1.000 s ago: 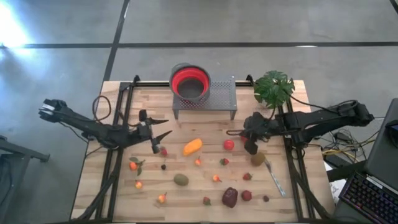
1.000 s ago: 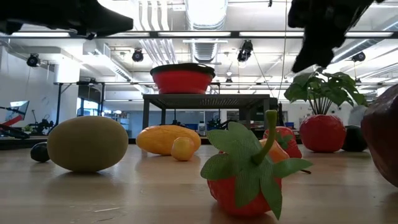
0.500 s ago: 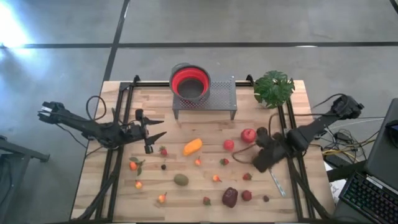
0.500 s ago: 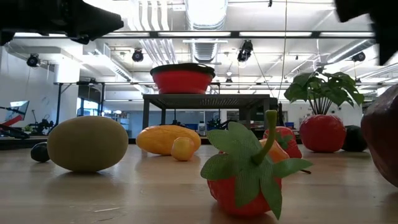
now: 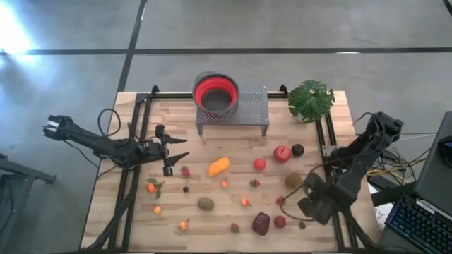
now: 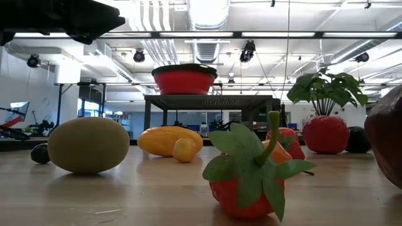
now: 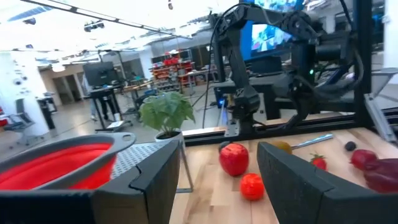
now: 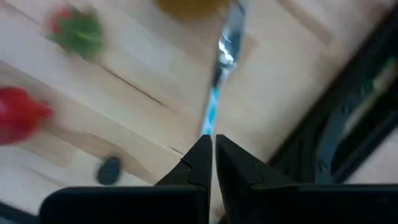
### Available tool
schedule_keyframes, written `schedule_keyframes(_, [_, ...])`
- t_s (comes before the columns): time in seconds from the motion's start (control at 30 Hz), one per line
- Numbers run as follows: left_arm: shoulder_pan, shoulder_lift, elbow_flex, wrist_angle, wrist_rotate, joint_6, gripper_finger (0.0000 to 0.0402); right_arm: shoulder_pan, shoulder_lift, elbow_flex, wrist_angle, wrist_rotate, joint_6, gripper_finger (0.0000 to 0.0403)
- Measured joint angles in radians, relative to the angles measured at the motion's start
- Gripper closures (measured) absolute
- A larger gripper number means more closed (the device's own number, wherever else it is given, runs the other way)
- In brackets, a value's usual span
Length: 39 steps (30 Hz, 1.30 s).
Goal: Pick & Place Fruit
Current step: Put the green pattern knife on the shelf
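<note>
Small toy fruits lie scattered on the wooden table [image 5: 141, 219]: a red apple [image 5: 282, 153], a dark berry [image 5: 297, 149], an elongated orange one [image 5: 219, 166], two kiwis [image 5: 205, 204] [image 5: 292, 180] and a dark maroon one [image 5: 261, 223]. My right gripper [image 5: 313, 205] hangs shut near the table's near right corner, pointing down above a silvery utensil [image 8: 219, 68], with nothing between its fingers [image 8: 200, 158]. My left gripper [image 5: 181, 147] stands open and level at the left, holding nothing, its fingers pointing toward the fruit [image 7: 234, 158].
A red-lined bowl [image 5: 215, 94] sits on a grey metal rack [image 5: 253, 107] at the far middle. A potted plant [image 5: 311, 99] stands at the far right. Black rails [image 5: 134, 141] run along both sides of the table. A small dark berry [image 8: 109, 169] lies near my right gripper.
My right gripper has swung from beside the red apple and dark berry toward the table's near right corner, tipping until it points straight down. It is gone from the low view. The apple and berry now show uncovered. No fruit has moved.
</note>
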<state>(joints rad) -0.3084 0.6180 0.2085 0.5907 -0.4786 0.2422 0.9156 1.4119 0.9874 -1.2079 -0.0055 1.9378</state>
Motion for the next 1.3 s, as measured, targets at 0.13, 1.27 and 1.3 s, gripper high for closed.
schedule_keyframes(0.13, [0.0, 0.012, -0.001, -0.003, 0.041, -0.021, 0.0181, 0.003, 0.064, 0.0, 0.018, -0.069, -0.006, 0.034])
schedule_keyframes(1.27, [0.0, 0.057, -0.002, -0.001, 0.048, -0.059, 0.0183, 0.001, 0.101, -0.263, 0.412, -0.082, -0.039, 0.0267])
schedule_keyframes(1.3, [0.0, 0.057, -0.002, -0.001, 0.048, -0.059, 0.0183, 0.001, 0.1, -0.269, 0.42, -0.082, -0.039, 0.0271])
